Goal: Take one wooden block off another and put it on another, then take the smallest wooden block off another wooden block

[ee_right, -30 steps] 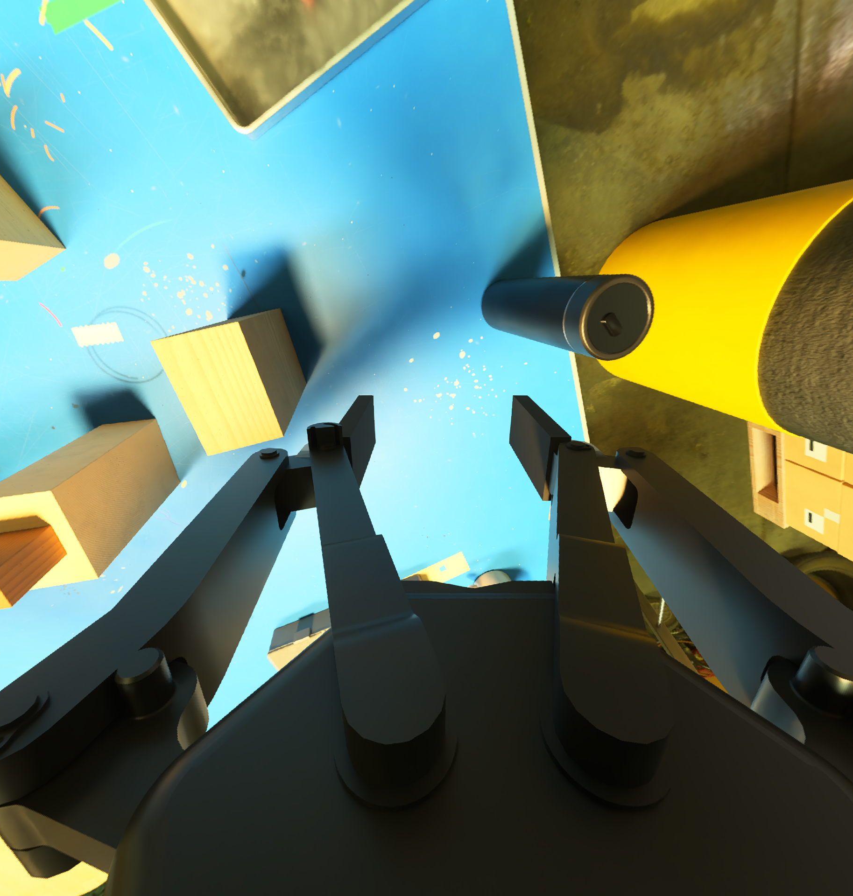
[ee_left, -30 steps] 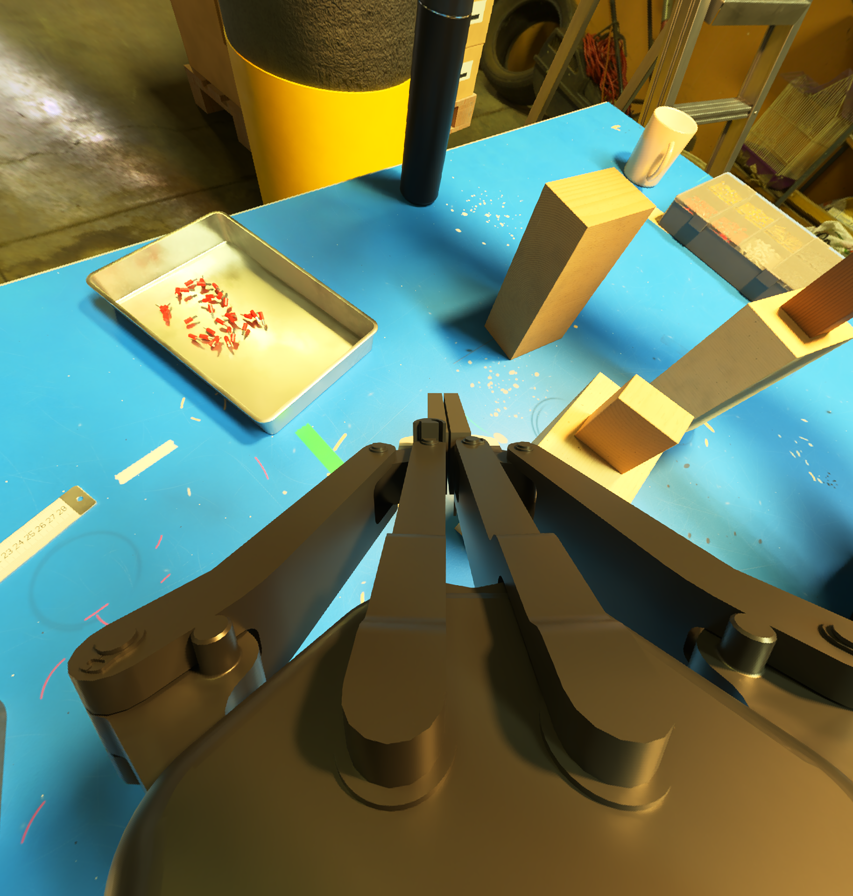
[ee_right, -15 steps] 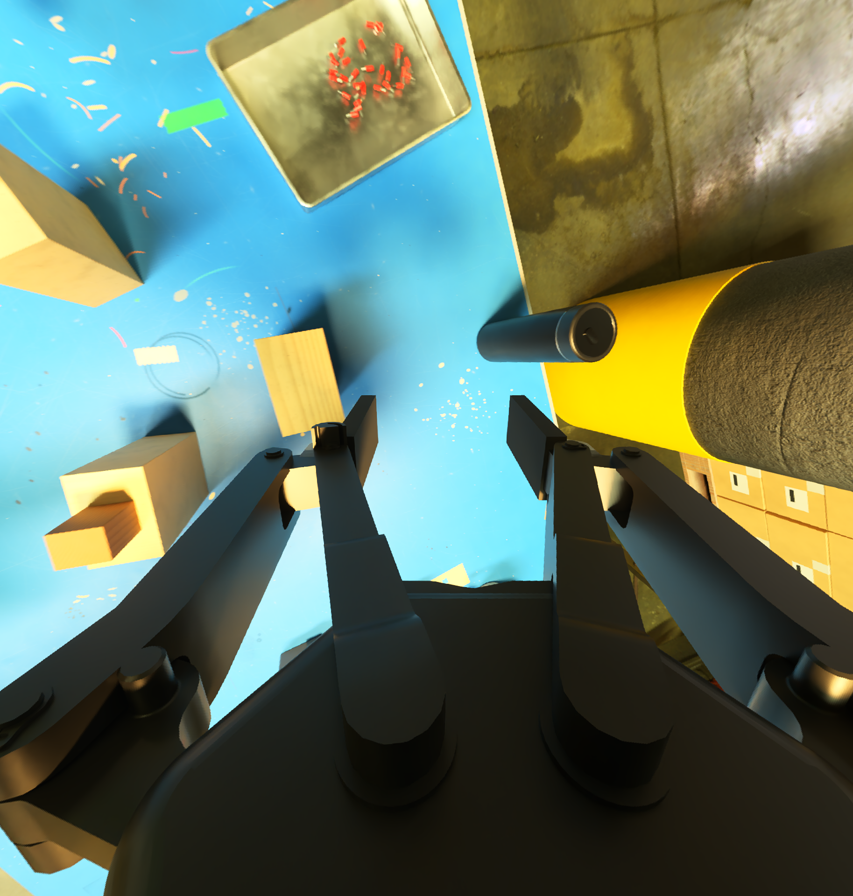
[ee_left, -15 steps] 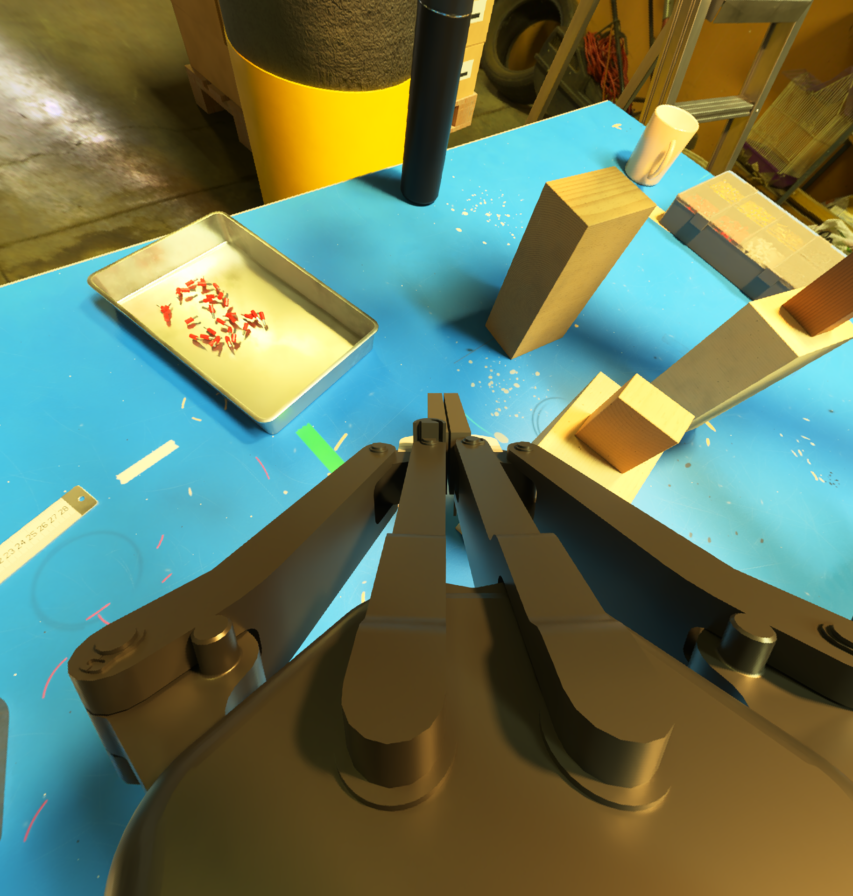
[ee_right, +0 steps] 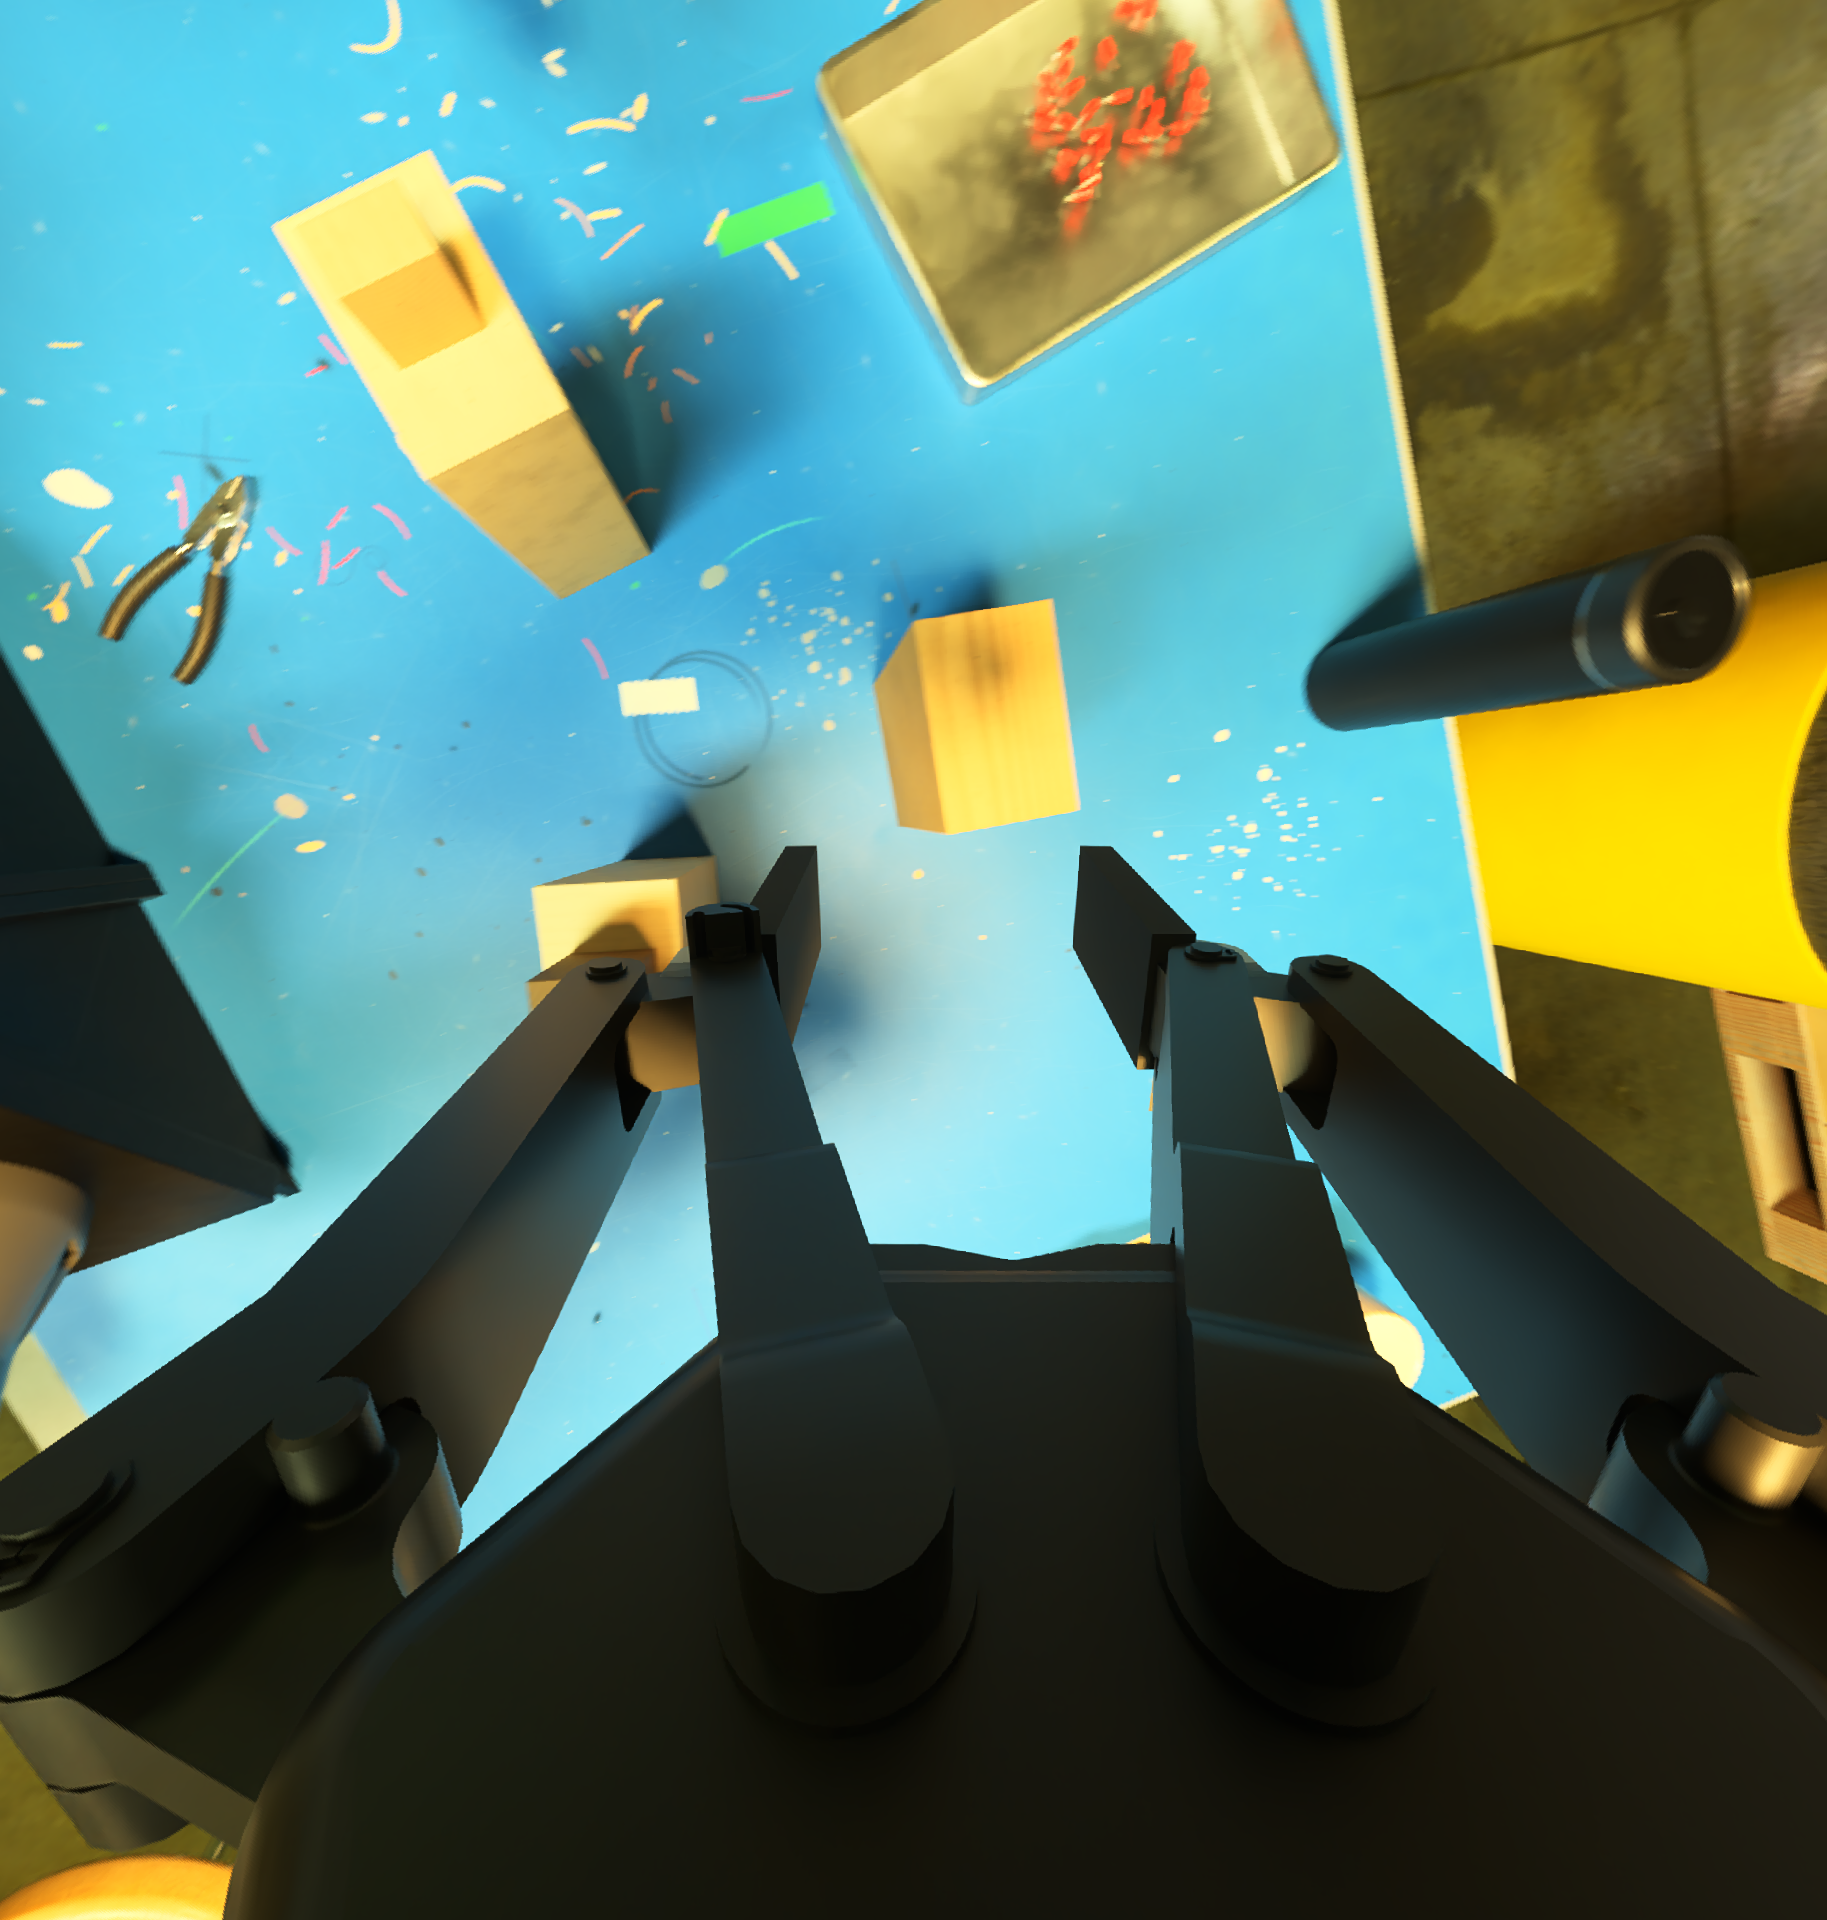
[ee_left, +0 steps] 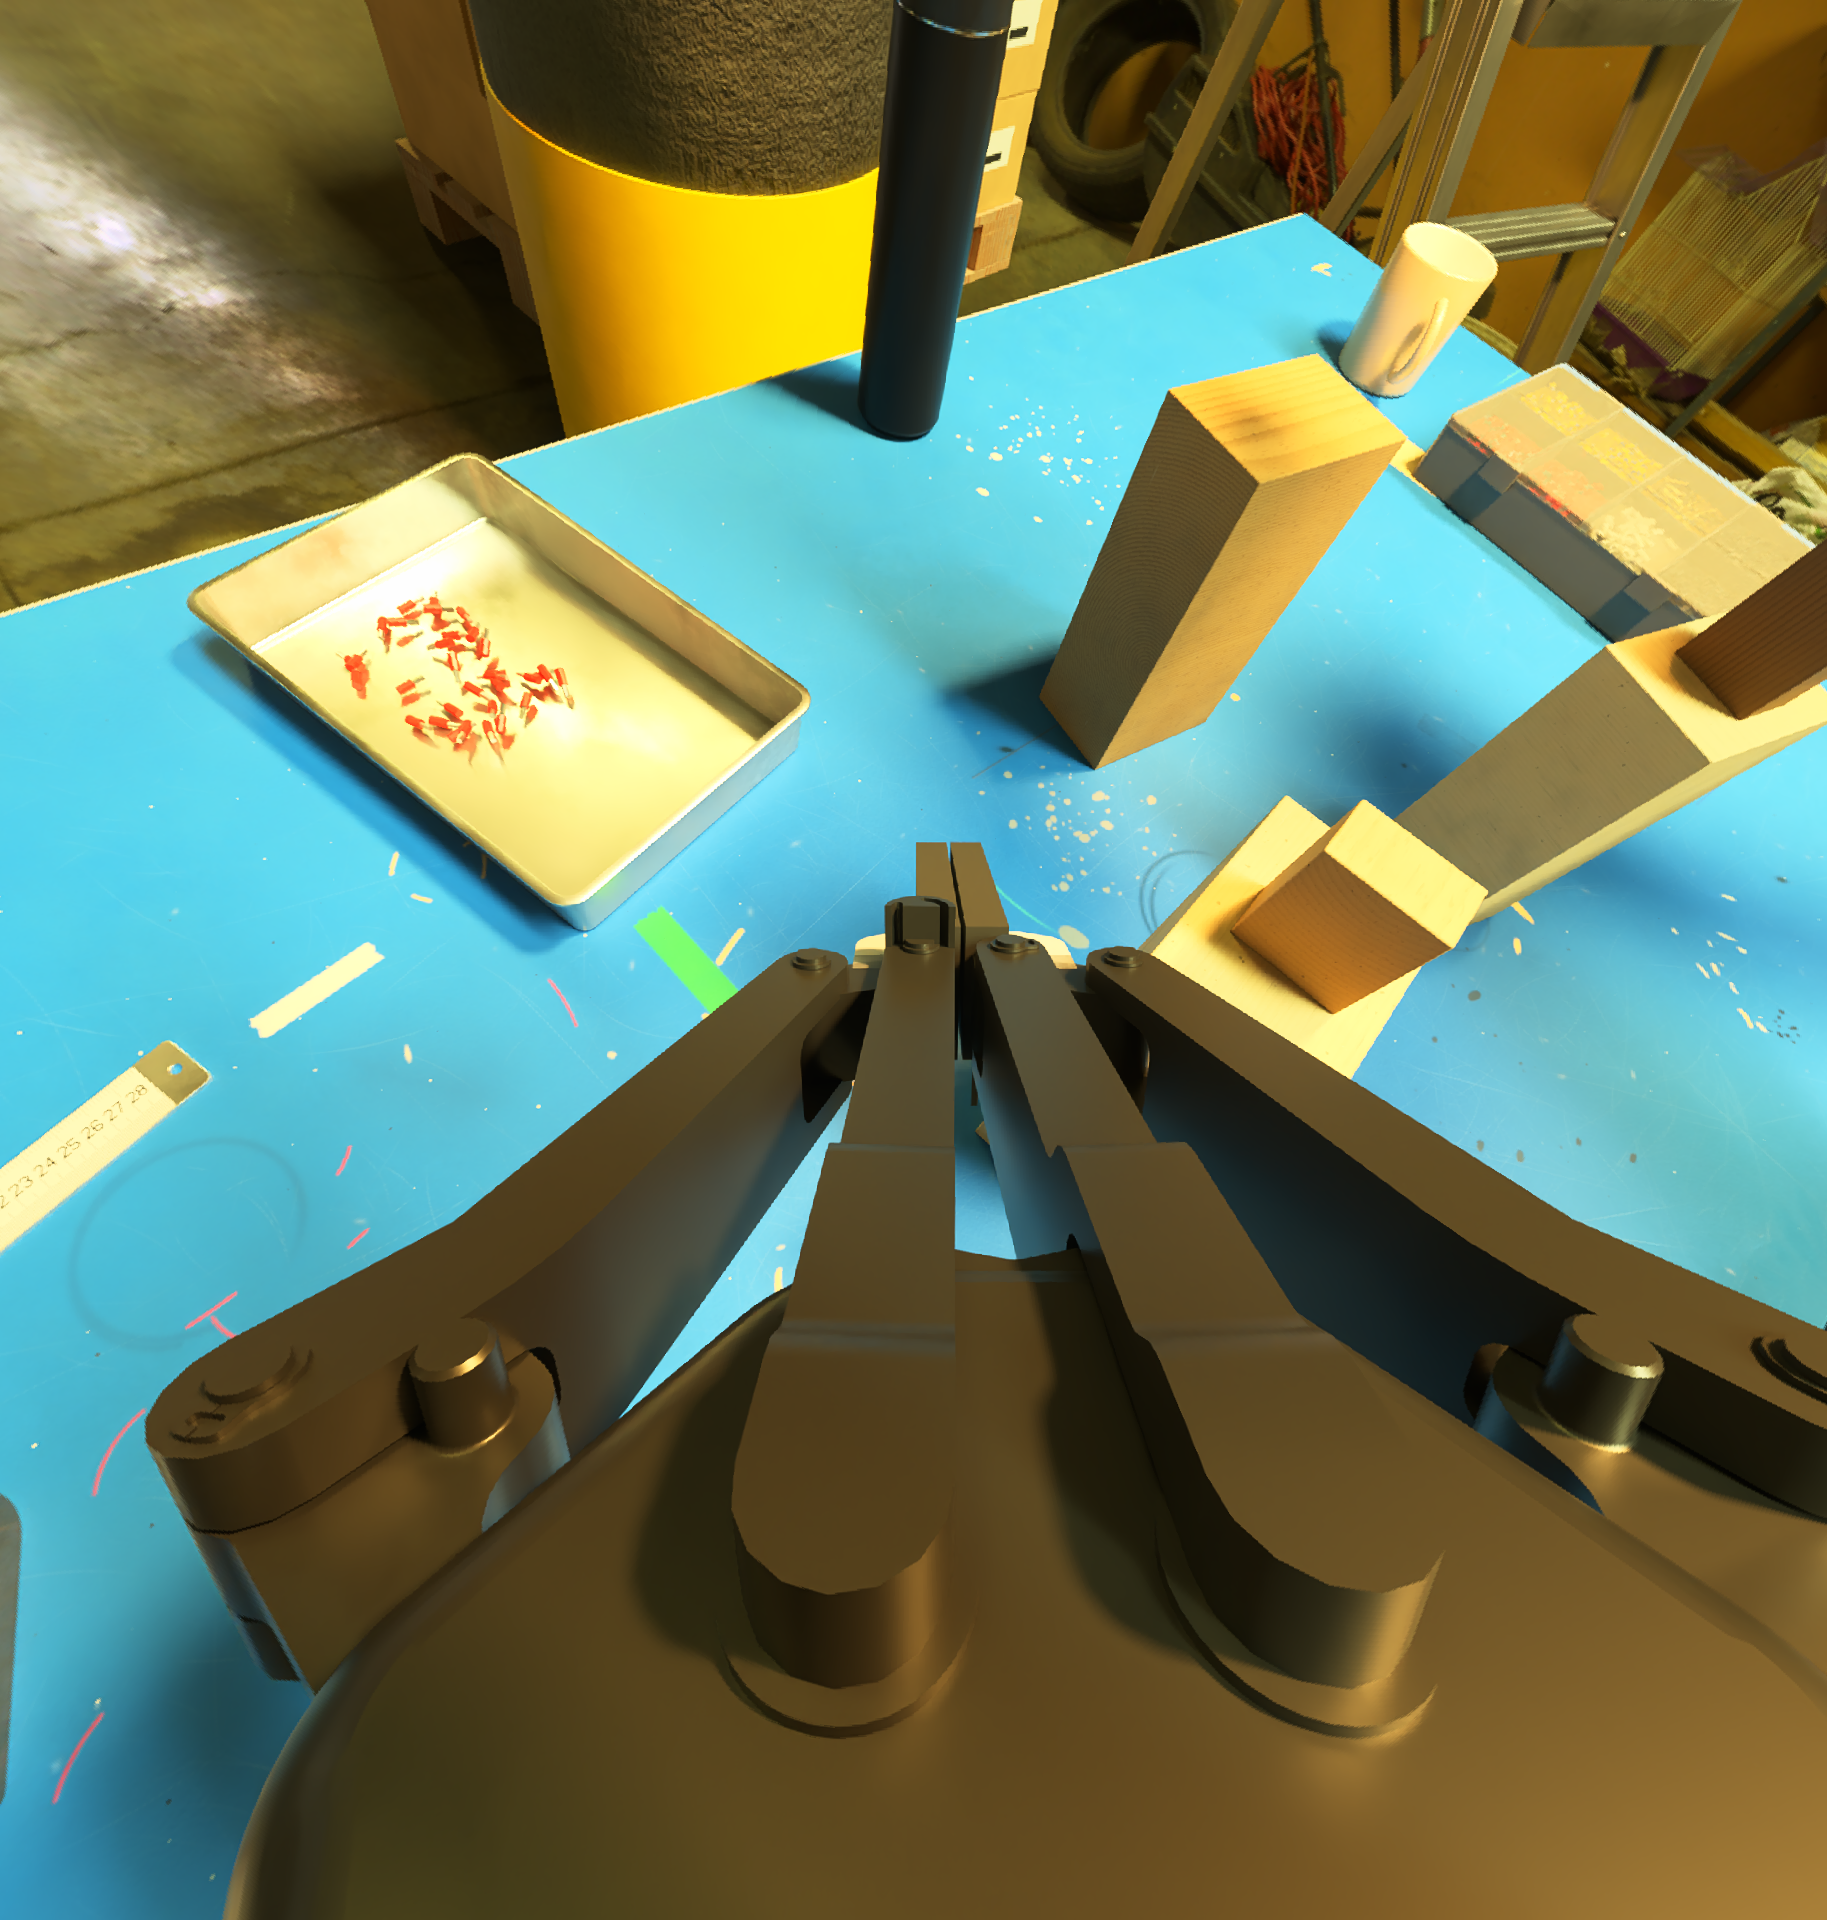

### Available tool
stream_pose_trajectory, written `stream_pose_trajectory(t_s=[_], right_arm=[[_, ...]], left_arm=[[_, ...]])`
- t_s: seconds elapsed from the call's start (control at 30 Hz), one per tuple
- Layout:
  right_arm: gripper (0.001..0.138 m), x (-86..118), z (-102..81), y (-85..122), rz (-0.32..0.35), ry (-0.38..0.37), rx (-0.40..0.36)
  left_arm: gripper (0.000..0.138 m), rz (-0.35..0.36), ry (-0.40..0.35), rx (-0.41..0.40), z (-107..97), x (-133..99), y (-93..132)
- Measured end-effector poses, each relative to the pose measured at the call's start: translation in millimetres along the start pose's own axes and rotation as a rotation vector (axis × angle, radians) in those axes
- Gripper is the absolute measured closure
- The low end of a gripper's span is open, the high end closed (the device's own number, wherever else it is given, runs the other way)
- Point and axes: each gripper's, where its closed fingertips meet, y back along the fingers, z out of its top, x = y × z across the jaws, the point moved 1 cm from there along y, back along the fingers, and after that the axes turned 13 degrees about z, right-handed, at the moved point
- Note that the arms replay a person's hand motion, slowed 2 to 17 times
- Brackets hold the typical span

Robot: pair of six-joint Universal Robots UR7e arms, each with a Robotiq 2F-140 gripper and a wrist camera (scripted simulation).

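In the left wrist view, my left gripper (ee_left: 950,883) is shut and empty, low over the blue table. Right of it, a small light-brown block (ee_left: 1356,904) sits on a low pale block (ee_left: 1226,883). Further right, a dark brown block (ee_left: 1771,644) sits on a tall pale block (ee_left: 1553,790). A tall bare wooden block (ee_left: 1210,561) stands behind. In the right wrist view, my right gripper (ee_right: 945,883) is open and empty, high above the table. Below it are the bare block (ee_right: 976,717), the small block (ee_right: 415,312) on its pale block (ee_right: 535,488), and the third pale block (ee_right: 608,904), partly hidden behind my left finger.
A metal tray (ee_left: 743,727) of small red parts lies left of the blocks. A black cylinder (ee_left: 909,208) stands at the far edge before a yellow column (ee_left: 680,229). A white cup (ee_left: 1418,301) and a parts box (ee_left: 1615,499) sit at the far right. Pliers (ee_right: 192,571) lie on the table.
My right gripper has risen and swung over the table, so the blocks, the tray and the pliers now show below it. It stays open. The left gripper has not moved.
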Motion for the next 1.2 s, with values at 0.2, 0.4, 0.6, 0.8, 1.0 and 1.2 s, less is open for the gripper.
stream_pose_trajectory(t_s=[0.2, 0.4, 0.6, 0.8, 1.0, 1.2], right_arm=[[0.068, 50, -22.3, -36, 0.093, 0.015, 0.019], [0.065, 87, -44.6, -72, 0.165, 0.003, 0.056], [0.063, 107, -60.3, -101, 0.214, -0.022, 0.064], [0.07, 115, -72.1, -123, 0.237, -0.028, 0.085], [0.085, 116, -80.9, -141, 0.246, -0.028, 0.109], [0.097, 114, -82.4, -151, 0.227, -0.011, 0.119]], left_arm=[[0.138, -0.003, 0.003, 0.0, 0, 0, 0], [0.138, -0.001, 0.001, 0.0, 0, 0, 0], [0.138, 0.002, -0.003, 0.0, 0, 0, 0], [0.138, 0.001, -0.003, 0.001, 0, 0, 0], [0.138, 0.005, -0.008, 0.001, 0, 0, 0], [0.138, 0.008, -0.014, 0.002, 0, -1, 0]])
